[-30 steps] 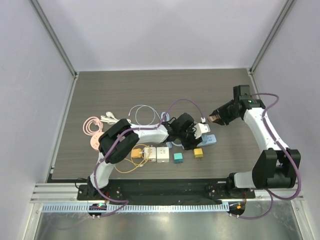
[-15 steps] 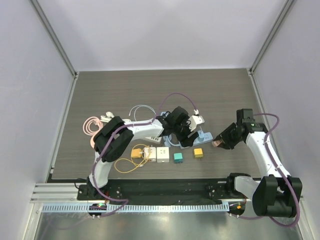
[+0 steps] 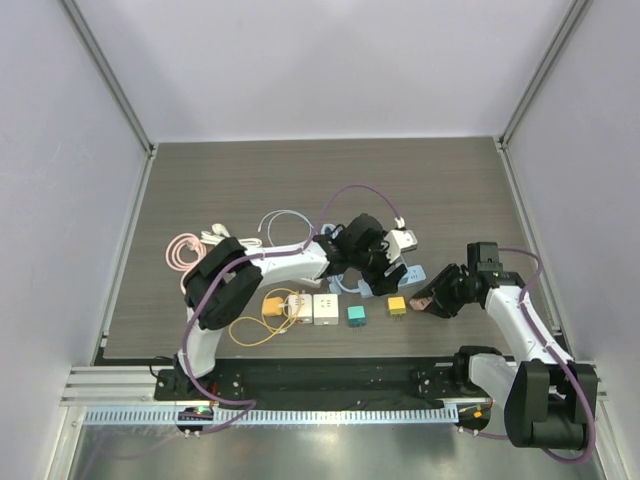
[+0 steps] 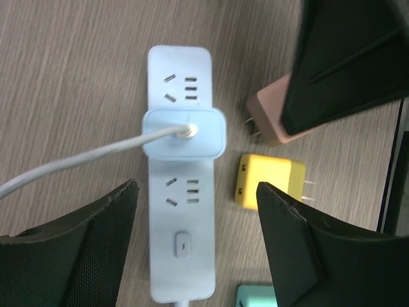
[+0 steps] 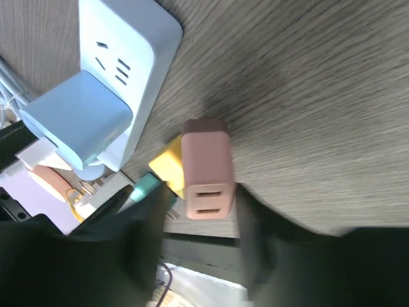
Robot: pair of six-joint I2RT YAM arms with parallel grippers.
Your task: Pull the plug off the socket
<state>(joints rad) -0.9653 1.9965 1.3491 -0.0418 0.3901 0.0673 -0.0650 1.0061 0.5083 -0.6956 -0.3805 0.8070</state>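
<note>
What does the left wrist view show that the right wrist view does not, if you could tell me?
Only the left wrist view shows the switch on the power strip and the prongs of the yellow adapter. Only the right wrist view shows the two USB ports on the pink adapter. Both show the light blue power strip, the blue plug seated in it, and the yellow and pink adapters beside it.

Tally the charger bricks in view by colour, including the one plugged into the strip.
Yellow chargers: 2
White chargers: 2
Teal charger: 1
Pink charger: 1
Light-blue charger: 1
Total: 7
</note>
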